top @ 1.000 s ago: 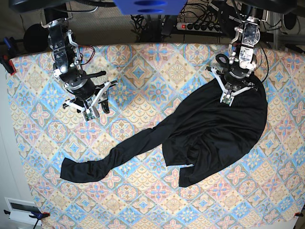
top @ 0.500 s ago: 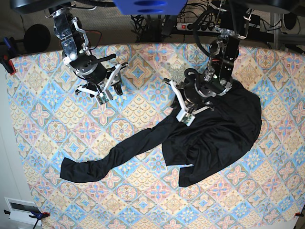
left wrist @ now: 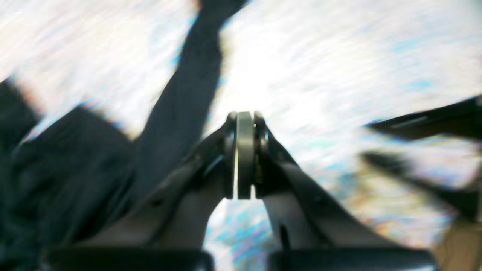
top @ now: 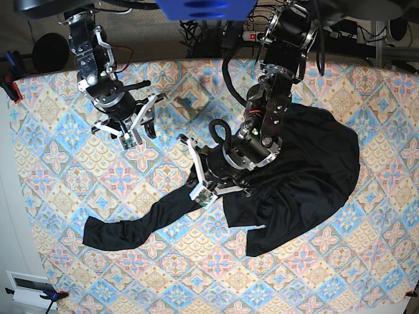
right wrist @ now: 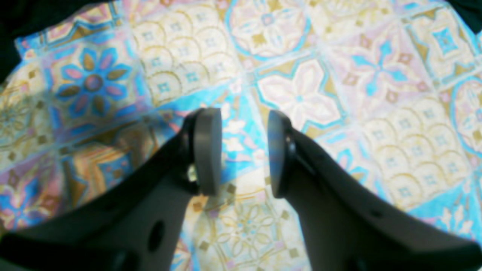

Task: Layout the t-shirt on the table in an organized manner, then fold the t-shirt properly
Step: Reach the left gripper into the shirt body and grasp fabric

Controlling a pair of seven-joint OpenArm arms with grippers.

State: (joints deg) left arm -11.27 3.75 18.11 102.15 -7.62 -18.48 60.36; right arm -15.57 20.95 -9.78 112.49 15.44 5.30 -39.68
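Observation:
The black t-shirt (top: 308,176) lies bunched on the right half of the table (top: 65,176), with one long sleeve (top: 131,226) trailing to the front left. My left gripper (top: 204,195) is raised above where that sleeve meets the body. In the blurred left wrist view its pads (left wrist: 244,150) are pressed together with no fabric showing between them, and the t-shirt (left wrist: 75,169) is just to their left. My right gripper (top: 136,136) stands open over bare table (right wrist: 301,86) at the back left, clear of the shirt. Nothing sits between its fingers (right wrist: 241,150).
A power strip (top: 275,36) and cables lie behind the table's far edge. A red clamp (top: 10,85) grips the left edge. A white box (top: 29,288) sits off the front-left corner. Dark blurred shapes (left wrist: 421,124) cross the right of the left wrist view.
My left arm swung from the shirt's back-right edge across the garment to the table's middle, staying shut. The shirt's upper edge shifted. My right arm moved toward the back, still open.

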